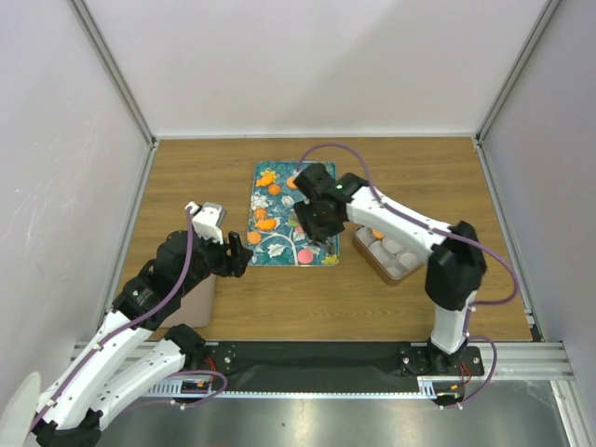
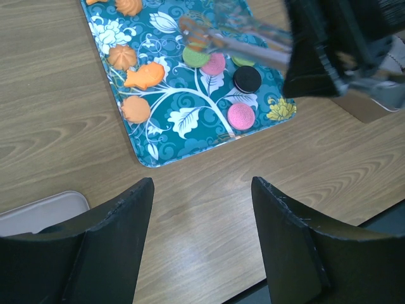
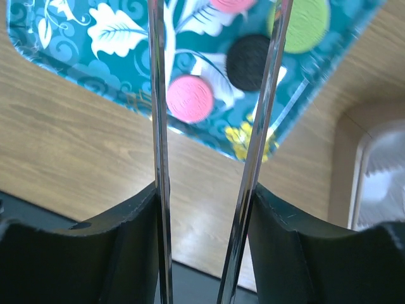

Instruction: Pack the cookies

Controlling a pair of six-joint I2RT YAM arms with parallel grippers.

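Left wrist view, nearest first: the left pincer (image 2: 202,190) stands wide with nothing between its black fingers, hanging over the bare wooden table (image 2: 63,114). A pale flat sheet (image 2: 44,209) shows at the lower left corner, partly behind one finger. Just beyond lies the teal tray (image 2: 158,149), and the cookies are on it. A pink cookie (image 2: 240,116) sits nearest the tray's near edge and a black cookie (image 2: 247,79) sits behind it. Farther in are a green cookie (image 2: 196,57) and a second pink one (image 2: 215,63), touching each other. The orange cookies (image 2: 136,109) run up the tray's left side. The right pincer (image 3: 205,190) is closed on a pair of metal tongs (image 3: 158,126), one blade lying against each finger. The blades reach out over the tray's near right corner, with the pink and black cookies showing between them. Seen from the left wrist, the tong tips are blurred, with an orange smear at them — whether a cookie is pinched there I cannot tell. To the right of the tray, just beside it, stands a tan box (image 3: 342,158).
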